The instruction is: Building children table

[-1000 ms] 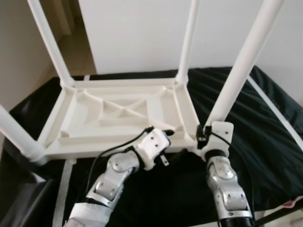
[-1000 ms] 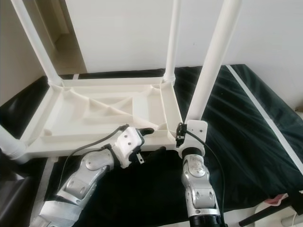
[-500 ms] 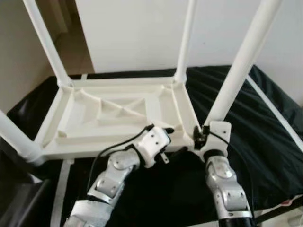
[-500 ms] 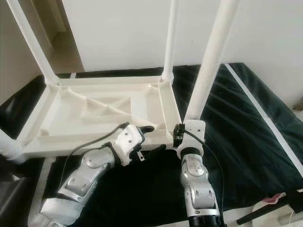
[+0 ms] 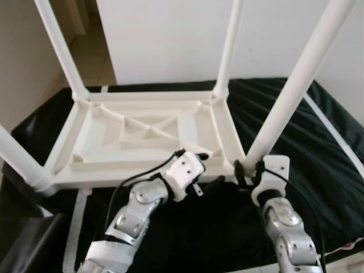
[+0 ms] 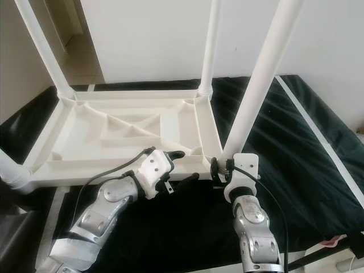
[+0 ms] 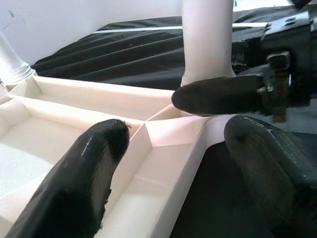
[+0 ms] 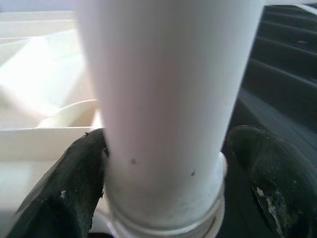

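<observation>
Left eye view: the upside-down white table [image 5: 142,136] lies on the black bedding [image 5: 318,148], legs up. Right gripper [image 8: 163,193] sits at about 4 o'clock of the frame, fingers spread round the near-right leg [image 5: 290,96], not clamped. Left gripper [image 7: 198,148], jaws apart, straddles the near rim at 6 o'clock. Reckon that leg could twist or pop its socket if squeezed off-centre, and soft bedding may let the frame rock

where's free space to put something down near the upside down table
Bare black mattress right of the near right leg, and the white tray inside the table frame. Crowded at the near right corner, where the left gripper and right gripper work.
</observation>
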`<state>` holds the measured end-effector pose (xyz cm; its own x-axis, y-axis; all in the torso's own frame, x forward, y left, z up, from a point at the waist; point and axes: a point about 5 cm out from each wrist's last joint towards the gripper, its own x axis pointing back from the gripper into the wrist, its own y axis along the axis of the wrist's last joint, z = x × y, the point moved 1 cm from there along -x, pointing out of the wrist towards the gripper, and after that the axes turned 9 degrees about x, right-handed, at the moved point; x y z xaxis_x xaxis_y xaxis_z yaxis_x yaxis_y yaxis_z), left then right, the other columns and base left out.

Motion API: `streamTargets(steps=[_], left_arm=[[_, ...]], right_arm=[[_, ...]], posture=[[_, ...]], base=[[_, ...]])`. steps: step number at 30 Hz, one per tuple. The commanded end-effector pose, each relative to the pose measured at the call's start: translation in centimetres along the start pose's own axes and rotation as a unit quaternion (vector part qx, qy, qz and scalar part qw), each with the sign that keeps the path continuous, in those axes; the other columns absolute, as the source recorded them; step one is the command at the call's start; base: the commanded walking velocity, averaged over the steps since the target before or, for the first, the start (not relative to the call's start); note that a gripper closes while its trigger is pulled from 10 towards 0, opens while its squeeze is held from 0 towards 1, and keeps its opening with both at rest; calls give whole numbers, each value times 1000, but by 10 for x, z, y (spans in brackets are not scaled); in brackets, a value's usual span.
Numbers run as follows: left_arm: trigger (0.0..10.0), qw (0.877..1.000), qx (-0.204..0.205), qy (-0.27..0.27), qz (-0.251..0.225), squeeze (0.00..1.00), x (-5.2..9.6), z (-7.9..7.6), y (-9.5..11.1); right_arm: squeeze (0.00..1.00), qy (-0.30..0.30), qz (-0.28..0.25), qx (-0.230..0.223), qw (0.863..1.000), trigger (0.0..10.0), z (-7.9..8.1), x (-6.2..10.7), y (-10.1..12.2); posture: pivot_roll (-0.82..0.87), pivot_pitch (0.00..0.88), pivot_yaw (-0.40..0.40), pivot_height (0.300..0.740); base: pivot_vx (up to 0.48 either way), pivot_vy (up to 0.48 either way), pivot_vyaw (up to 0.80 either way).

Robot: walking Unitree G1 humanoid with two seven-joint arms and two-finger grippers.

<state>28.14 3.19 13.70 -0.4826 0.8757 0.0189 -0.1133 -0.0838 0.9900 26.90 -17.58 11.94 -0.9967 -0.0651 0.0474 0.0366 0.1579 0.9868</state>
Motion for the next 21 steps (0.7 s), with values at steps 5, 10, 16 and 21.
streamTargets(steps=[5,10,16,21], left_arm=[[10000,999,7,35,-5,0,0,6,0],[10000,1000,7,27,-7,0,-2,4,1],[10000,1000,6,26,-8,0,-2,5,2],[10000,1000,6,27,-12,0,-3,4,5]], right_arm=[[0,88,-31,28,995,10000,-17,-2,6],[0,167,-37,74,983,10000,-19,-11,11],[0,217,-39,101,970,10000,-17,-21,15],[0,265,-19,138,954,0,-13,-28,5]], posture=[[-19,0,-19,740],[-18,0,-15,740],[-9,0,-18,740],[6,0,-26,740]], base=[[0,0,0],[0,0,0],[0,0,0],[0,0,0]])
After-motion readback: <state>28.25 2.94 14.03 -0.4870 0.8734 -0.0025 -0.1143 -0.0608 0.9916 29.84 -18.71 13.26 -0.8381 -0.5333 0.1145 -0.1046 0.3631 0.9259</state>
